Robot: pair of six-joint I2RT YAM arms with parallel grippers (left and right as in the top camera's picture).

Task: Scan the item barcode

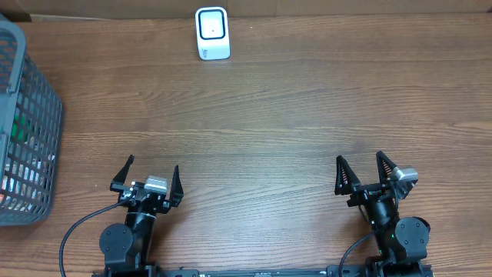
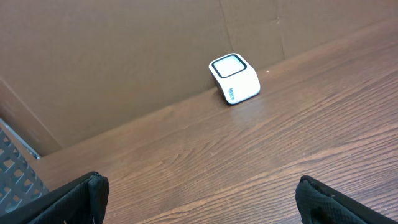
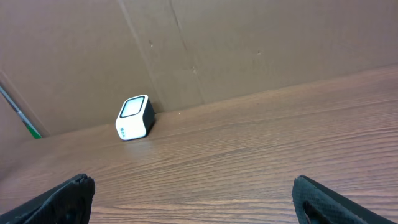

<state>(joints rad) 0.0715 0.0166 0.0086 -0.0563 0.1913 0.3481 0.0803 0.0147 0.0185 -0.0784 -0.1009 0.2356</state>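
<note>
A grey mesh basket (image 1: 42, 115) stood at the left edge of the overhead frame. Green and red items (image 1: 19, 128) lay inside, too hidden to identify. At lower left, the left gripper (image 1: 152, 165) had its fingers spread and empty. The white barcode scanner (image 1: 212, 33) sat at upper centre, unobstructed. At lower right, the right gripper (image 1: 359, 157) was likewise spread and empty. The wooden table (image 1: 292, 100) met a brown cardboard wall (image 2: 112, 50).

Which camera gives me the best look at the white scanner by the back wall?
The left wrist view: the scanner appears largest, with its top window and a side marking visible. The overhead view shows it from above, small. The right wrist view shows it smaller, from its other side.
</note>
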